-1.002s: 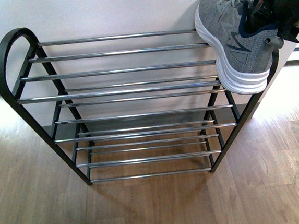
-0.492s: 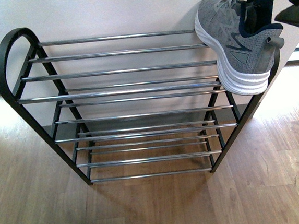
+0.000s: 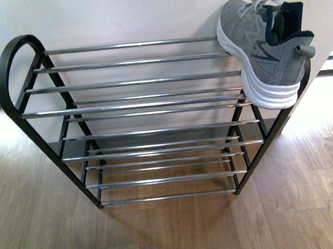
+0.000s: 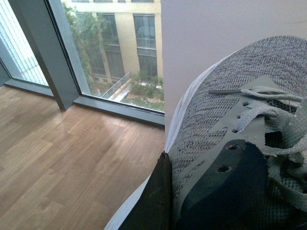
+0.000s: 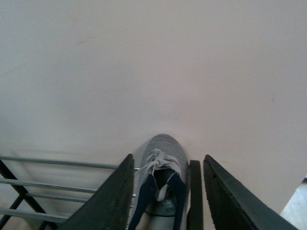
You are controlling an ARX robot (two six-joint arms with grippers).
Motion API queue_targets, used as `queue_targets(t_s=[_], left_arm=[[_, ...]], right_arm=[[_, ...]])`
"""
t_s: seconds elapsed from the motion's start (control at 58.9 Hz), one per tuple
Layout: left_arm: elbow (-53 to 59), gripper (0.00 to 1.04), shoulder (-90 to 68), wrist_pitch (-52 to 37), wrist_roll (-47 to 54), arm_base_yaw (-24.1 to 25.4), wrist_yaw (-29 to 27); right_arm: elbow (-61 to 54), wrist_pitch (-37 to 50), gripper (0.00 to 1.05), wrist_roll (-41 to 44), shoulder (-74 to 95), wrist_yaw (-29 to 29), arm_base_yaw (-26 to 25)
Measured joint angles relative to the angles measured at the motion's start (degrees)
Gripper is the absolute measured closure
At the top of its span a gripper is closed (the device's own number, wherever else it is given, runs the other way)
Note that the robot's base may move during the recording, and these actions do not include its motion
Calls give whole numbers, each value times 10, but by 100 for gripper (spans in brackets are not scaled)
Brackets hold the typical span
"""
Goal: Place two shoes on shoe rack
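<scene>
A grey knit lace-up sneaker with a white sole [image 4: 230,120] fills the left wrist view and appears to be clamped in the left gripper [image 4: 160,203], though its jaws are mostly hidden. The right gripper [image 5: 169,163] is spread wide and empty above a matching grey sneaker [image 3: 265,52], which is laid on the right end of the top tier of the tall black-framed shoe rack with chrome bars [image 3: 139,82], toe to the pale wall [image 3: 116,12]. The held shoe should be lowered just beside it, sole flat across several bars, and released only once settled.
</scene>
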State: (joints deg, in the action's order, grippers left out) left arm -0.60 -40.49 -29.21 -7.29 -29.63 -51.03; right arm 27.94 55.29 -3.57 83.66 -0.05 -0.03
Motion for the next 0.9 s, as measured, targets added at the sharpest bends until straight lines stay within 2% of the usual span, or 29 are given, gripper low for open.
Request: queue_targets(t_s=[0.17, 0.492, 0.56, 0.9], left_arm=[[0, 103, 0, 0, 0, 0, 0], [0, 103, 0, 0, 0, 0, 0], [0, 103, 0, 0, 0, 0, 0], [0, 103, 0, 0, 0, 0, 0]], right_arm=[[-96, 11, 103, 24, -79, 0, 0], [-208, -36, 103, 32, -240, 0, 0], [-234, -11, 103, 32, -248, 1, 0], [-268, -127, 103, 32, -389, 0, 0]])
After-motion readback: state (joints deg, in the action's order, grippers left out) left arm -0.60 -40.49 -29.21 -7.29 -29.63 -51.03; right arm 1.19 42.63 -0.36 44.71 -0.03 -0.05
